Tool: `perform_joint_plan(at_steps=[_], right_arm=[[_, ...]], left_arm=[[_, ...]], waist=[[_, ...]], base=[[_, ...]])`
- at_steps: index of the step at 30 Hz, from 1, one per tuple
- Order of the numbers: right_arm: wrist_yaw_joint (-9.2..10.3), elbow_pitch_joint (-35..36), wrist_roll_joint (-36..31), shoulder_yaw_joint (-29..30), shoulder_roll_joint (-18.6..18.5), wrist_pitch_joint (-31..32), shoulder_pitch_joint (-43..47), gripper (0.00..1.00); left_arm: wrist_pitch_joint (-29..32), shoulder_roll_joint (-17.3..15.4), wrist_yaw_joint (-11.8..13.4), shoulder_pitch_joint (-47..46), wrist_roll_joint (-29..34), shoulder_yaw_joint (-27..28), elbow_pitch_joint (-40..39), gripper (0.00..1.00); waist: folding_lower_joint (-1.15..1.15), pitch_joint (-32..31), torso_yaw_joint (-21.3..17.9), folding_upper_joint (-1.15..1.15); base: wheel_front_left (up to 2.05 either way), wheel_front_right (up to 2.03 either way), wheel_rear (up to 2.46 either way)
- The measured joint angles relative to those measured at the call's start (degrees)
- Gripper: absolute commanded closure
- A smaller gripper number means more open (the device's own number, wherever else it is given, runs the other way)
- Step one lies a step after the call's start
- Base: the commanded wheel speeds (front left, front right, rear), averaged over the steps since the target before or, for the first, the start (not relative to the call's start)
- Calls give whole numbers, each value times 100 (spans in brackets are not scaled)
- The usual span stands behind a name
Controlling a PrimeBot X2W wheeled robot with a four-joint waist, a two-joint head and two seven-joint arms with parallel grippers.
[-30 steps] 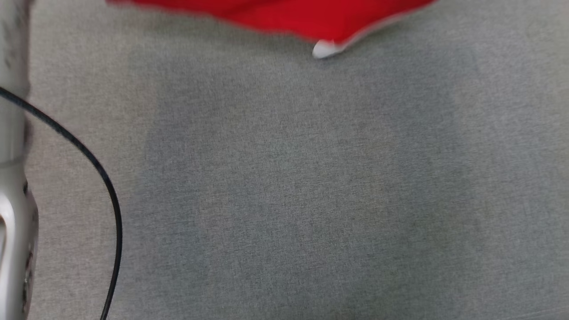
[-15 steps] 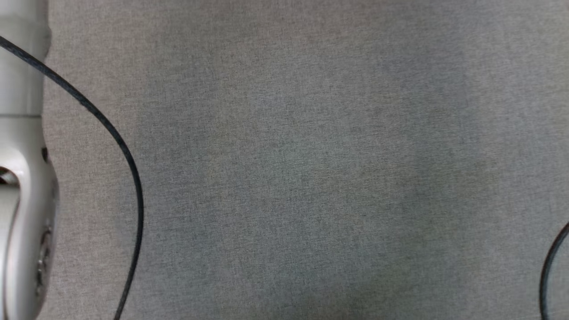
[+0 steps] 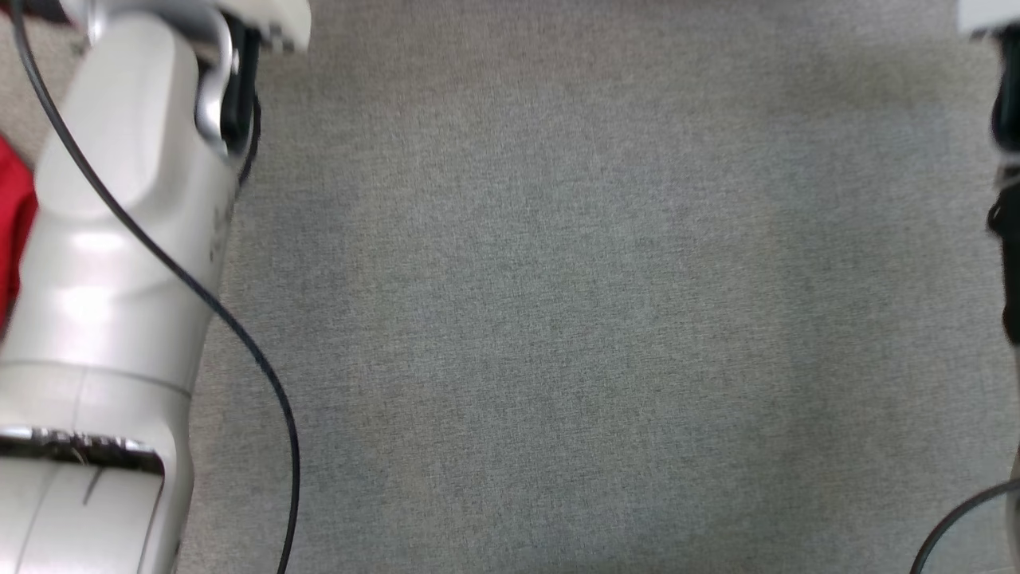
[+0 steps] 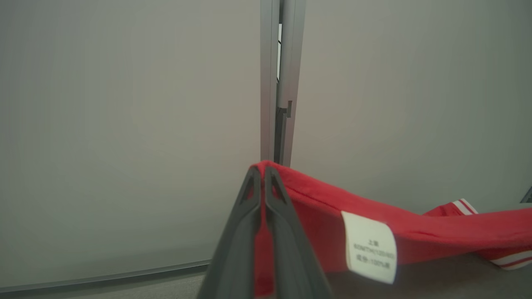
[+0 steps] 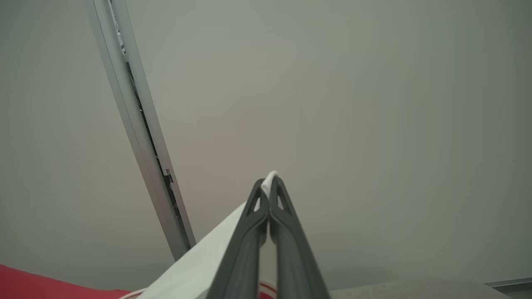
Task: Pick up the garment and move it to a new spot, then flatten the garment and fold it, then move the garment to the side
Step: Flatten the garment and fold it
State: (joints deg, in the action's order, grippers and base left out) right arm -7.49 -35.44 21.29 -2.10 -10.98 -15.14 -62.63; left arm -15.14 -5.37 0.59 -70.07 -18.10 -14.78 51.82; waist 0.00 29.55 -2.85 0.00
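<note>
Red garment [image 4: 415,232], held up between both arms. Left gripper [image 4: 262,170]: fingers pressed together on a red edge of the cloth, which runs off to the right of the left wrist view past a white care label [image 4: 369,247] and a striped cuff [image 4: 465,206]. Right gripper [image 5: 269,182]: fingers likewise pinched together, on white cloth [image 5: 199,261] that looks to be part of the same garment; its tip peeks out above them. Both wrist cameras face a pale wall and a metal post [image 4: 276,83].

Change to note: a second ago the head view had the red cloth along its top edge. Half a second ago it had none, just the grey fabric surface [image 3: 558,319]. Now another red cloth shows as a sliver at the left edge, behind the pale left forearm [image 3: 119,239], which looms far larger. Dark parts of the right arm [image 3: 1008,159] have come in at the right edge. The grey surface stayed in place, so you should put this down to the arms moving, not the head.

Meaning for you: the pick-up looks done, and the carry to a new spot appears under way. The grey surface below is where you would lay it. Flattening, folding and the move aside are not yet begun. Watch that the drape between the two grips lands without bunching.
</note>
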Motion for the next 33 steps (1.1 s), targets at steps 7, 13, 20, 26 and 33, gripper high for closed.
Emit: perform_joint_plan(at_steps=[7,13,20,26,33], right_arm=[[0,-326,375,-258,-20,1,1071,100],[0,-700,733,-535,-23,0,1818,100],[0,-1252,1082,-898,-45,1,2433,100],[-1,-1764,1318,-1397,-162,158,2683,100],[-1,-1936,1592,-2046,-379,643,2858,100]], left_arm=[[0,-62,-86,1055,208,-113,204,100],[0,-102,-136,1930,527,-436,457,100],[0,-167,-134,2743,739,-672,538,100],[0,-286,-100,3351,937,-911,648,100],[-1,-339,-102,3767,1157,-1228,749,100]], waist=[[0,-552,9,0],[0,-1143,21,0],[0,-1739,20,0],[0,-2203,14,0],[0,-2557,20,0]], base=[[0,0,0],[0,0,0],[0,0,0],[0,0,0],[0,0,0]])
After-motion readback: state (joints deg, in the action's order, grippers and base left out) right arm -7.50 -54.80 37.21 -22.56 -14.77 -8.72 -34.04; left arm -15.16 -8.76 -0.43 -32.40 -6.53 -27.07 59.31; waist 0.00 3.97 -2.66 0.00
